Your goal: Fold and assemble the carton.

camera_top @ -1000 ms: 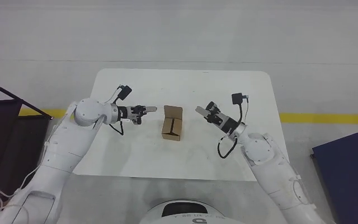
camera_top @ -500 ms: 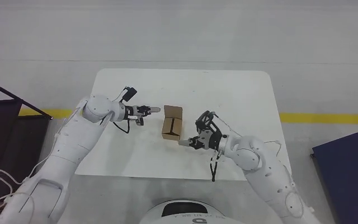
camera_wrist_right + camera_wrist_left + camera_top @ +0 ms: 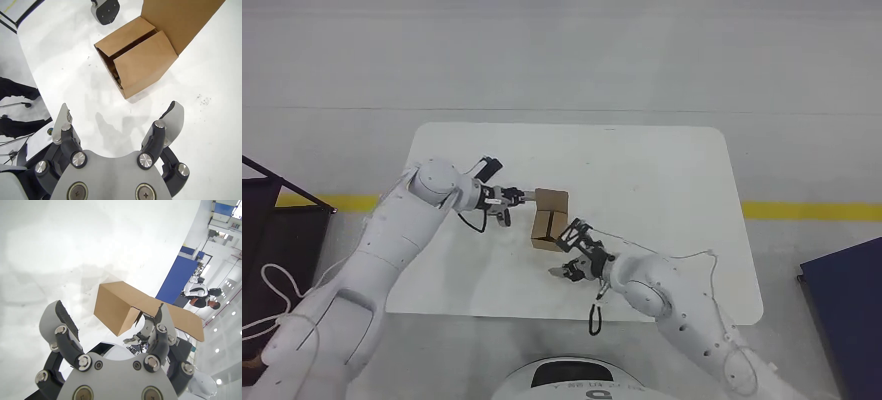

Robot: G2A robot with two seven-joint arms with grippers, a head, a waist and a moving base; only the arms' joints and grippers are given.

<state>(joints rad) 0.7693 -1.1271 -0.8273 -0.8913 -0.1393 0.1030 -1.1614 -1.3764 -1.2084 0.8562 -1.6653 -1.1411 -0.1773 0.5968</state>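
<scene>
Top view, carton: A small brown cardboard carton [image 3: 550, 218] sits on the white, round-cornered table [image 3: 652, 165], just left of the frame's centre, with its flaps not closed.
Top view, left gripper: The left gripper [image 3: 523, 197] comes in from the left of the frame, level with the carton's upper left corner. Its tips are right at the cardboard, but contact cannot be told from here.
Top view, right gripper: The right gripper [image 3: 564, 256] lies just below and to the right of the carton's lower right corner, close beside it, with its two prongs spread.
Top view, floor: A yellow stripe [image 3: 812, 211] crosses the grey floor at the right of the frame.
Left wrist view, jaws: The grey fingers [image 3: 62, 317] with dark pads stand wide apart and grip nothing.
Left wrist view, carton: The box rests on the white table just beyond the fingertips. One long flap stretches out flat from it, and one fingertip overlaps that flap's edge.
Right wrist view, jaws: Spread wide and empty, they hang over bare table just short of the carton.
Right wrist view, carton: Its open end faces the gripper. Two flaps lie folded over with a dark slot between them, and a larger flap stands open. A dark padded fingertip of the other arm is at the carton's far side.
</scene>
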